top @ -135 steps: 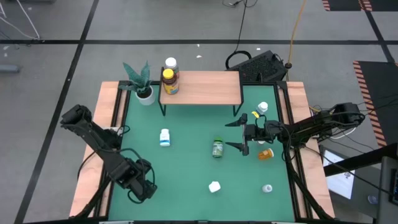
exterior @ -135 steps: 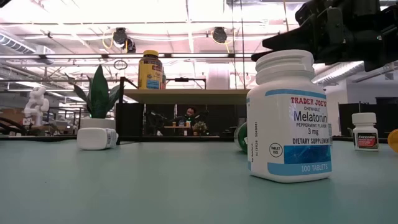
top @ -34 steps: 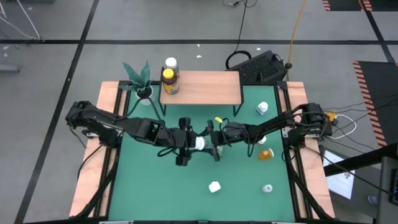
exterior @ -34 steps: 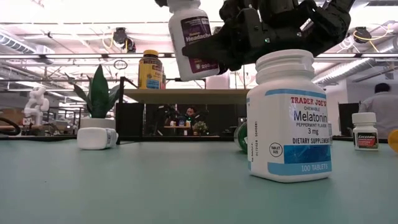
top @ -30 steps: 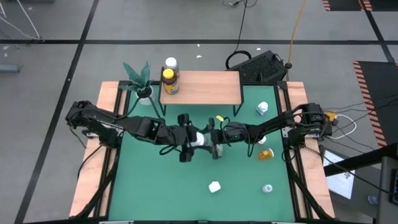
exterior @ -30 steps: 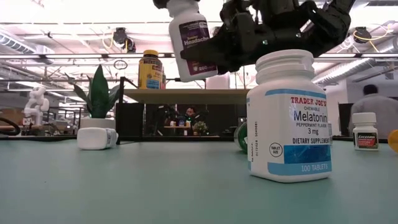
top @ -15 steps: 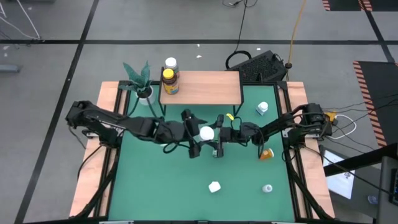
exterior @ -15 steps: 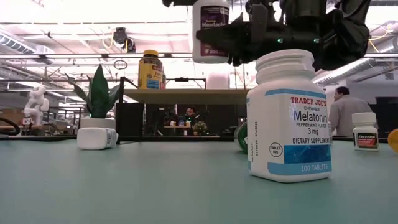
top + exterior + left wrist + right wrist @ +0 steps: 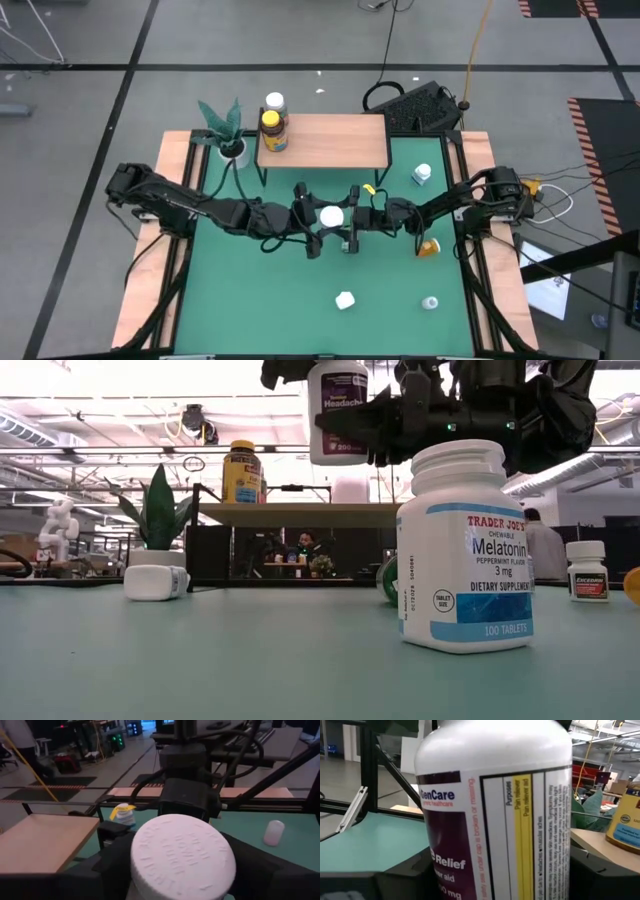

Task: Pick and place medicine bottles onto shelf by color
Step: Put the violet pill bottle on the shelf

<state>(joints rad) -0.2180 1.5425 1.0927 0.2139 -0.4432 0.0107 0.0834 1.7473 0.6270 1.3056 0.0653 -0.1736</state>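
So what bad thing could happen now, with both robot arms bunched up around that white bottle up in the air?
The white bottle hangs high above the green table, so it might drop if the hold slips. The left gripper and right gripper crowd the bottle, so they might bump. The shelf already holds an amber bottle, which a clumsy placement could knock.

Grey floor (image 9: 80, 150) crossed by black tape lines (image 9: 200, 66) surrounds the table. Beyond its far edge, a black cable (image 9: 388, 40) and a yellow cable (image 9: 478, 45) trail. Ceiling lights (image 9: 160, 375) glare overhead; a person (image 9: 545, 545) stands far behind.
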